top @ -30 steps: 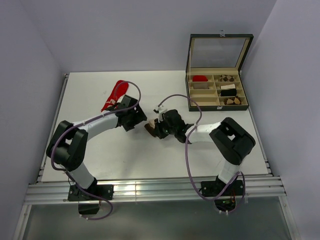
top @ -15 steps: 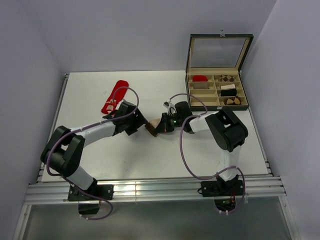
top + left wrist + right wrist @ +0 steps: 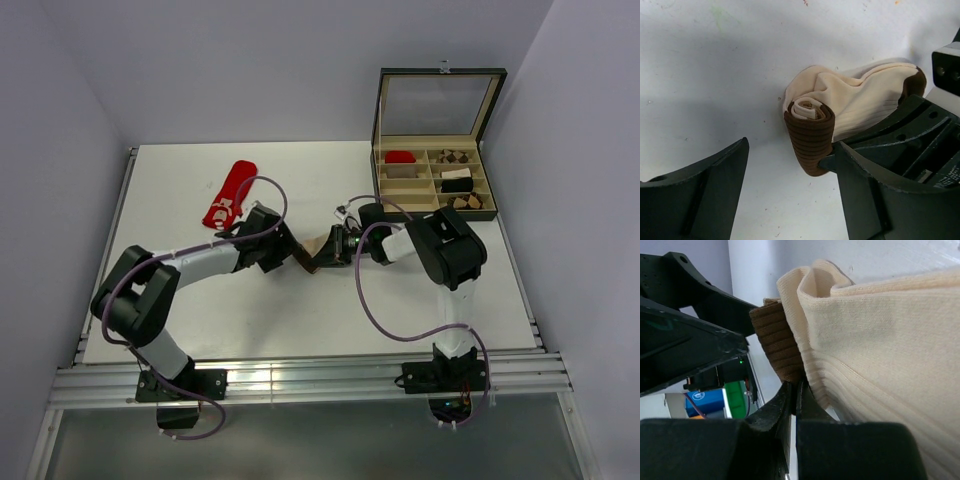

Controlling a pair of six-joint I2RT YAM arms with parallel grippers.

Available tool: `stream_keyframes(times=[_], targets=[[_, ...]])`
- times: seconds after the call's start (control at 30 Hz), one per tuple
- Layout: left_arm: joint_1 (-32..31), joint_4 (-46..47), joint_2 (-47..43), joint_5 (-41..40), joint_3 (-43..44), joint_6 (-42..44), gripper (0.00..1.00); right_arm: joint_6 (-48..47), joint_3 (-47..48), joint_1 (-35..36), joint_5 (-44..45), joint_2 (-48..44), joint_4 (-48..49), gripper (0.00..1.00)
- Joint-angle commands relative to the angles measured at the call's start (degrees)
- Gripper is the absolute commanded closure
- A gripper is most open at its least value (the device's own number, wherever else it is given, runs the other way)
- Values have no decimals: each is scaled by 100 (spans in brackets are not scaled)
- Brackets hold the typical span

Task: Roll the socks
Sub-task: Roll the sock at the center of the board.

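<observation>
The cream sock [image 3: 317, 247] lies mid-table, partly rolled, its brown band [image 3: 811, 134] wrapped round the roll's end. My right gripper [image 3: 330, 250] is shut, pinching the edge of the brown band [image 3: 776, 342]; its closed fingers [image 3: 796, 390] sit just under the cream fabric [image 3: 875, 355]. My left gripper [image 3: 290, 256] is open, its jaws wide apart on either side of the roll's near end [image 3: 791, 148], and holds nothing. The right gripper's fingers [image 3: 912, 125] show behind my left gripper's right finger. The red sock [image 3: 228, 194] lies flat at the back left, untouched.
An open dark box [image 3: 436, 205] with a raised lid stands at the back right; its compartments hold a red bundle [image 3: 400, 157] and several patterned rolled bundles. Grey walls enclose the table on three sides. The purple cables loop above both arms.
My left gripper has moved right, up to the cream sock's rolled end. My right arm has folded back and its wrist has turned, still pinching the sock, which has shifted slightly right.
</observation>
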Motion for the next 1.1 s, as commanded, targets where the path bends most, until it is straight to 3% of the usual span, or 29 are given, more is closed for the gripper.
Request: stream_keyframes(times=[0.0,0.23,0.77,0.83,0.97,1.07], targets=[[-56,182,140,15,254,93,26,-167,32,-39,372,349,-830,100],[-65,86,483,-11,421,119,35,-167,102,-39,381,437,-919,100],[-74,-670,1151,15,694,295,68,-510,67,-39,706,68,-1174,100],[-74,-714,1178,24,720,356,72,-606,6,-31,812,-133,-1130,96],[-74,-933,1326,15,956,558,82,-975,-161,40,1277,-678,-1278,79],[-74,-1153,1432,42,1141,743,84,-1362,-240,189,1882,-1170,-1480,67]])
